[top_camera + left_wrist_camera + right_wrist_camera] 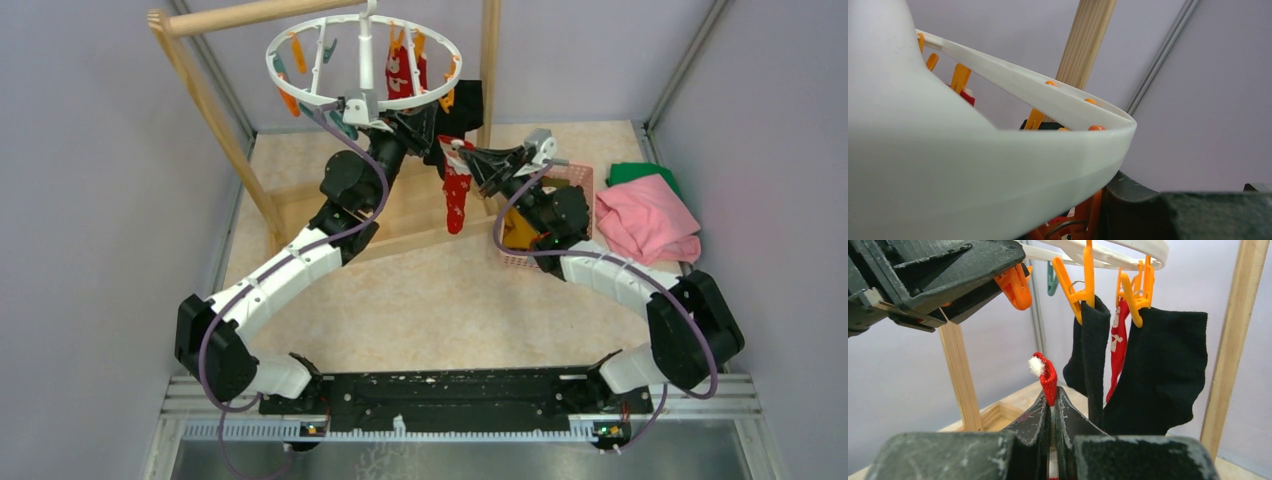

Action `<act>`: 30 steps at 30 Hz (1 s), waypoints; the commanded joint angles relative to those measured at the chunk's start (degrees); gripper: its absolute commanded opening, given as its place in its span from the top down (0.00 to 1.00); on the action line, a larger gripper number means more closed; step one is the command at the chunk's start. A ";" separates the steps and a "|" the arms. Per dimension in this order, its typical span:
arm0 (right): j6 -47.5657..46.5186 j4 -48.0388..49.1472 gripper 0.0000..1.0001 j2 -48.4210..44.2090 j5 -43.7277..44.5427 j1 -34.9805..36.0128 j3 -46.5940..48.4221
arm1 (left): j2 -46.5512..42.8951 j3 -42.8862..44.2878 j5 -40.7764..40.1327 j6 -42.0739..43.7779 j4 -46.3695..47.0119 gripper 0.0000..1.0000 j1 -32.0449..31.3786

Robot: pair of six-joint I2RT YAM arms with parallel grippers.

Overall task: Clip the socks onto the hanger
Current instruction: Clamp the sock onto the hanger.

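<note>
**Jaws shut on a red sock, clip held ready**

Right jaws are pressed fully together on one end of a red patterned sock. The sock is dangled above the surface, at 5 o'clock of the hanger in the top view. Left jaws are set partly apart and clamped on an orange clip at the ring's near rim, at 11 o'clock of the sock's tip in the right wrist view. Whether that clip is squeezed open cannot be told. Two black socks and another red sock are already pegged toward the ring's 3 o'clock side. The held sock is not yet clipped. Something yellow, judged to be a further sock, is left in the pink basket.
</note>
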 commanded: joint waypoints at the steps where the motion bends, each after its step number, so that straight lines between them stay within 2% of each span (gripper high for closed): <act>1: -3.68 -1.31 1.00 0.20 8.56 2.92 3.31 | -2.33 0.62 -1.91 -0.76 1.81 0.91 0.29; 5: -6.11 -0.91 1.00 0.85 13.62 5.39 4.39 | -2.29 0.75 -1.98 -0.98 1.54 0.92 0.29; 16: -6.70 0.12 1.00 2.19 18.17 7.26 7.15 | -2.24 0.93 -1.75 -1.25 1.25 0.93 0.31; 30: -3.82 1.69 1.00 2.20 14.22 7.21 7.88 | -2.36 0.62 -1.29 -1.10 1.36 0.93 0.38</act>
